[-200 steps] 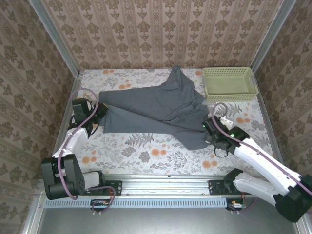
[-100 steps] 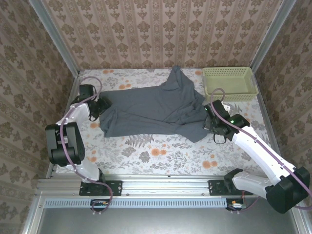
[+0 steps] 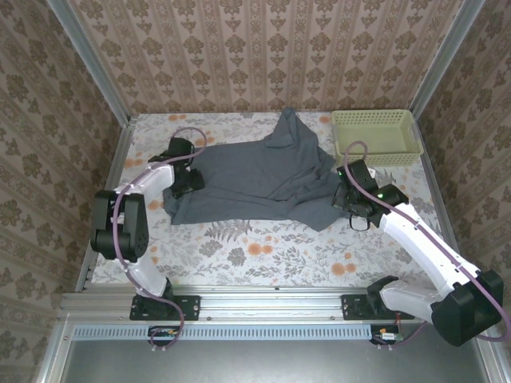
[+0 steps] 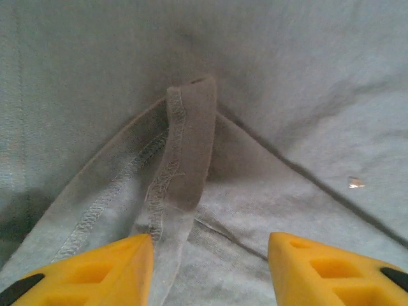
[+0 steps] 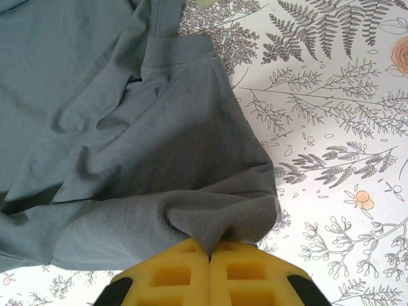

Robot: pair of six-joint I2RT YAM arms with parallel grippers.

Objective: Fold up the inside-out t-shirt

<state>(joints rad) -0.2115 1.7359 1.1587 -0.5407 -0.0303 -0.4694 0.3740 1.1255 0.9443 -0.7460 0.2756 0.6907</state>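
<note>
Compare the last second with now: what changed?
The left end effector released the t-shirt and swung right over it, jaws open. The right end effector, shut on a t-shirt corner, drew it slightly away from the bases. The basket stayed put.

Slate-grey t-shirt, rumpled, spread across mid table; seam stitching exposed, one part bunched toward far edge.

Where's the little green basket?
In the top view, the basket sits at the far right corner of the table, just beyond the t-shirt and the right gripper.
</note>
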